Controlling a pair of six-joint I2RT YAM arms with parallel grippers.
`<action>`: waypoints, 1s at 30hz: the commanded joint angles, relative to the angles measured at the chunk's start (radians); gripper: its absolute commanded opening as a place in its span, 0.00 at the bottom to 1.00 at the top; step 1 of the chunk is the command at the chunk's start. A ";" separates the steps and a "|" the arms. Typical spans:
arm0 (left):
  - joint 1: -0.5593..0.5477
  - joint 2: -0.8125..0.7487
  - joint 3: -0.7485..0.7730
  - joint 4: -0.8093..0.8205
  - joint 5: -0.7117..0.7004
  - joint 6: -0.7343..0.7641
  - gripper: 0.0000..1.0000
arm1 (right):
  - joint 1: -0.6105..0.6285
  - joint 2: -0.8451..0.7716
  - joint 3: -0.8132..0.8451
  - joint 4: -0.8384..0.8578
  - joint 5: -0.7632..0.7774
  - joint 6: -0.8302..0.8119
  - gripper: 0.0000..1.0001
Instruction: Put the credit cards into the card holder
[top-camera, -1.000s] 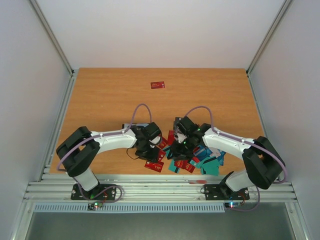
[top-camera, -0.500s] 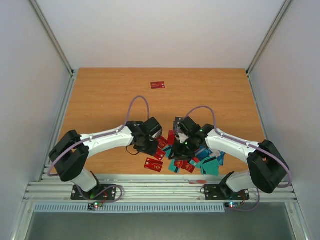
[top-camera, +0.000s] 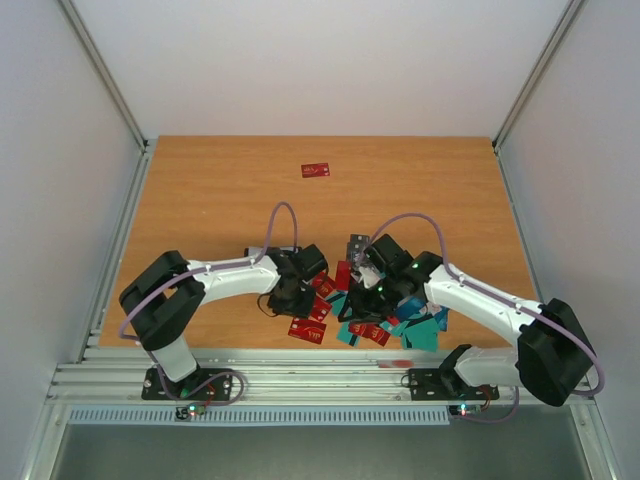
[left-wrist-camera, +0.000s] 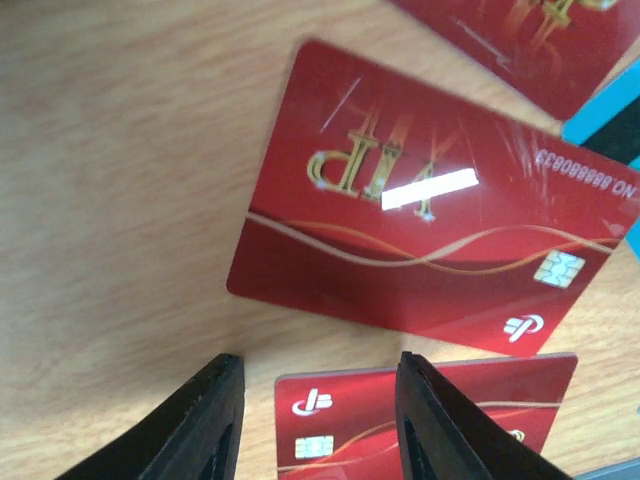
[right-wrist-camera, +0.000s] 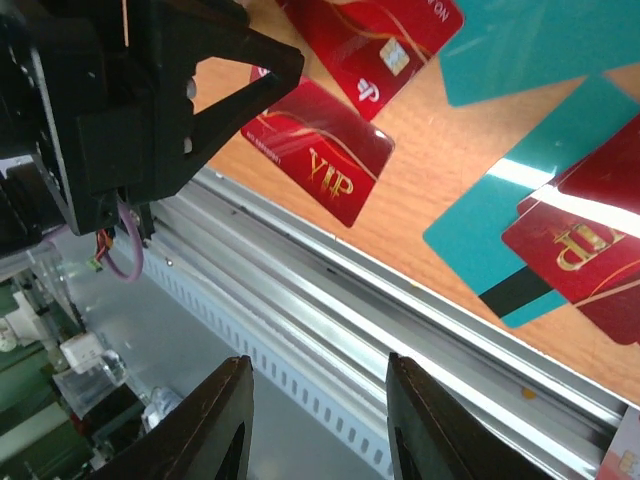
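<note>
Wood-grain table (top-camera: 200, 200), top view: credit cards (top-camera: 385, 325), red & teal, lie in a loose overlapping heap at the near edge, centre-right, partly under the right arm (top-camera: 470, 295). A lone red card (top-camera: 316, 170) sits well apart, toward the far edge. Both wrists meet over the heap.

L wrist view: left gripper (left-wrist-camera: 318, 368) has jaws partly apart w/ nothing betw. the fingers. A red VIP card (left-wrist-camera: 420, 240) lies flat on the wood ahead of the tips, chip & logo toward the frame's R side. A second red card (left-wrist-camera: 470, 405) lies just beside it, its near edge running behind the R-hand finger.

R wrist view: right gripper (right-wrist-camera: 318, 362) also has jaws partly apart and holds nothing; its tips show against the aluminium rail (right-wrist-camera: 420, 330) along the table's near edge. Teal cards (right-wrist-camera: 500, 230) and red ones lie flat on the wood beyond. The left gripper's black fingers fill the upper L of this frame, one tip near a red card.

In both wrist views the card holder cannot be seen.
</note>
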 joint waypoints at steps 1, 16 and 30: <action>-0.021 0.012 -0.029 0.009 0.033 -0.047 0.44 | -0.004 -0.025 -0.048 0.011 -0.069 0.023 0.38; -0.152 0.079 -0.015 -0.046 0.048 -0.065 0.44 | -0.004 -0.089 -0.077 -0.039 -0.017 0.073 0.38; -0.168 -0.170 -0.056 -0.059 0.068 -0.106 0.44 | 0.034 -0.146 -0.341 0.306 -0.047 0.392 0.47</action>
